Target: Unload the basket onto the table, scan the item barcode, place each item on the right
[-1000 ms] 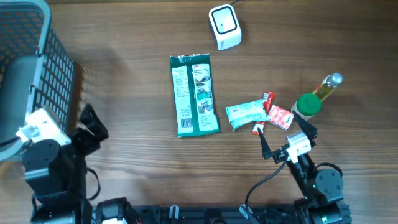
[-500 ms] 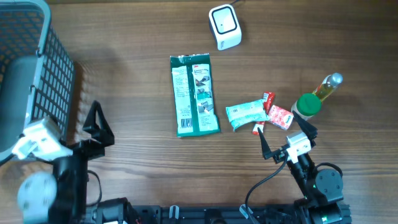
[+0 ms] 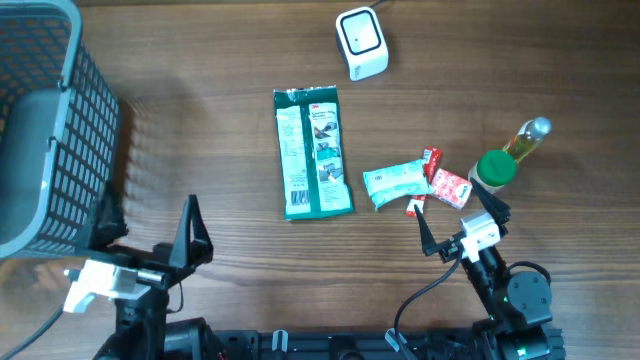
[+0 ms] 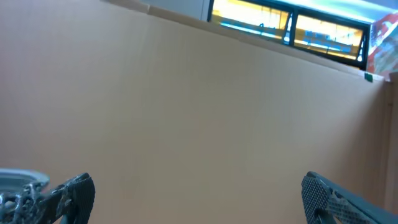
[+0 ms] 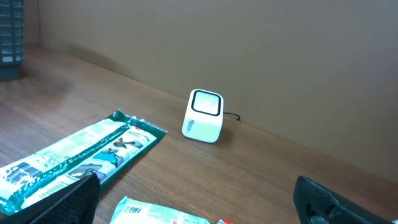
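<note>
Left end effector (image 3: 148,232) and right end effector (image 3: 458,222) are both held spread wide with nothing between the fingers. A flat, glossy green packet (image 3: 313,153), long and rectangular, is laid ahead and to the left of the right end effector, and a white rounded-cube scanner (image 3: 361,43) is set beyond it. Crinkled red sachets (image 3: 448,187) and a round green cap (image 3: 493,168) are seen just ahead of the right end effector. A grey lattice basket (image 3: 70,150) stands ahead of the left one. The tabletop (image 3: 220,100) is brown wood grain, backed by a plain beige wall (image 5: 249,50).
</note>
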